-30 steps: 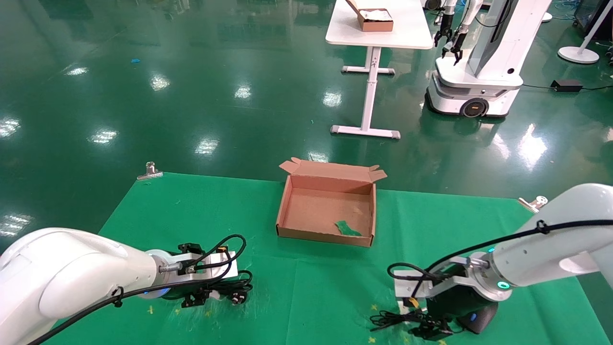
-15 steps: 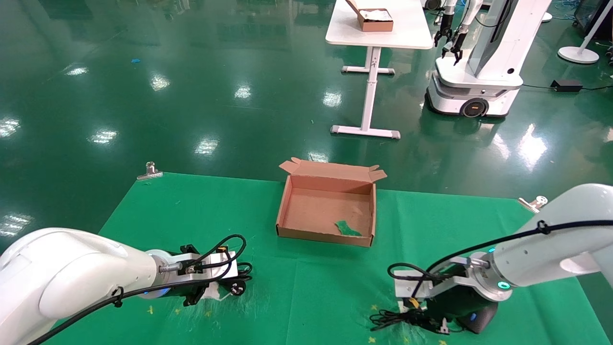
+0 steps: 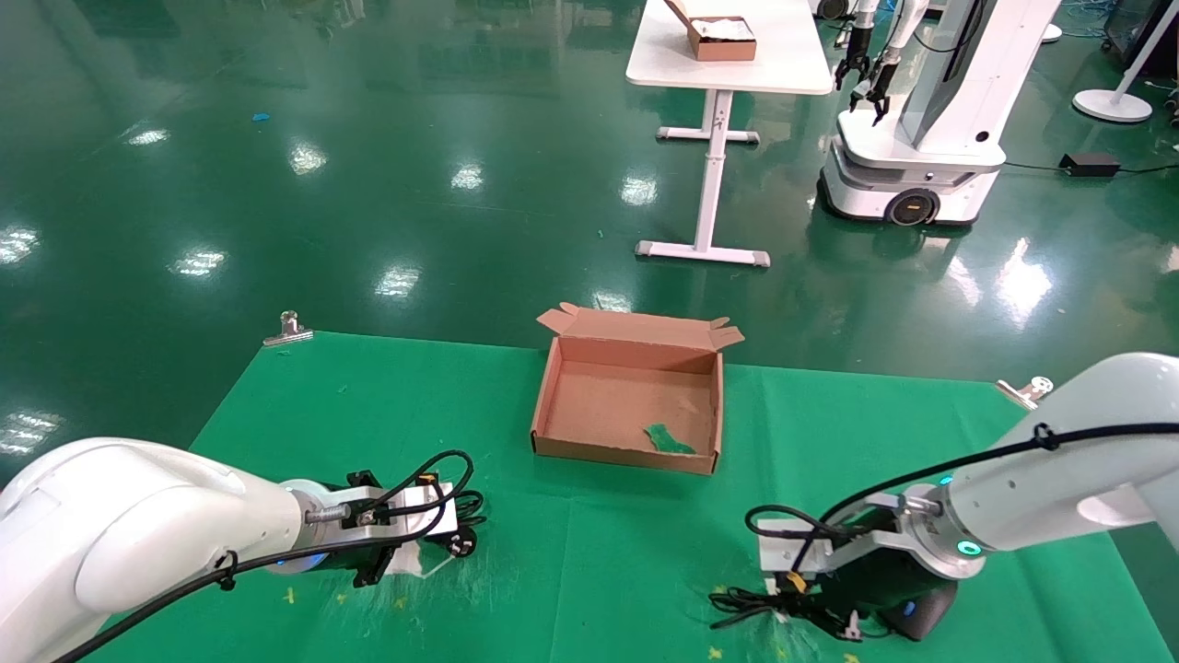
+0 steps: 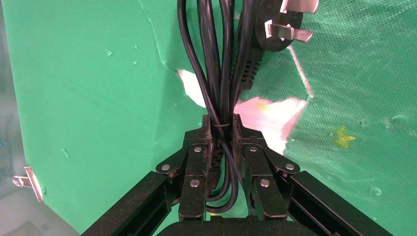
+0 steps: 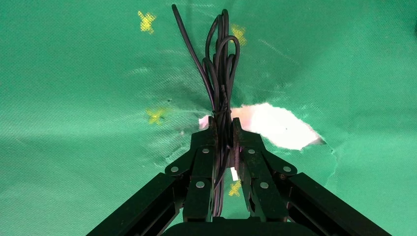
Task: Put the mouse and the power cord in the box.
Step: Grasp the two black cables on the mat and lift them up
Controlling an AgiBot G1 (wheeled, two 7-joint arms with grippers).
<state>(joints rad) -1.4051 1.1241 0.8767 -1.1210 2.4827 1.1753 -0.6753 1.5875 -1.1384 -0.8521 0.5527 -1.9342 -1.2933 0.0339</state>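
Note:
The thick black power cord (image 4: 219, 73) is bunched in loops, its chunky plug (image 4: 275, 29) beyond the fingertips. My left gripper (image 4: 222, 123) is shut on that bundle, low over the green cloth at the near left (image 3: 419, 555). My right gripper (image 5: 223, 123) is shut on the bundled thin cable (image 5: 221, 64) of the mouse. The black mouse (image 3: 924, 612) rests on the cloth beside that gripper (image 3: 811, 615) at the near right. The brown box (image 3: 626, 456) stands open mid-table, a green scrap (image 3: 668, 439) on its floor.
The cloth is torn under both grippers, with pale patches (image 4: 268, 110) (image 5: 275, 125). Metal clips (image 3: 288, 329) (image 3: 1027, 389) pin its far corners. Beyond stand a white table (image 3: 728, 69) with a small brown box (image 3: 723, 39) and another robot (image 3: 921, 120).
The left gripper has dipped a little and closed on the power cord. The right gripper has gathered the mouse cable slightly lower; the mouse has stayed in place.

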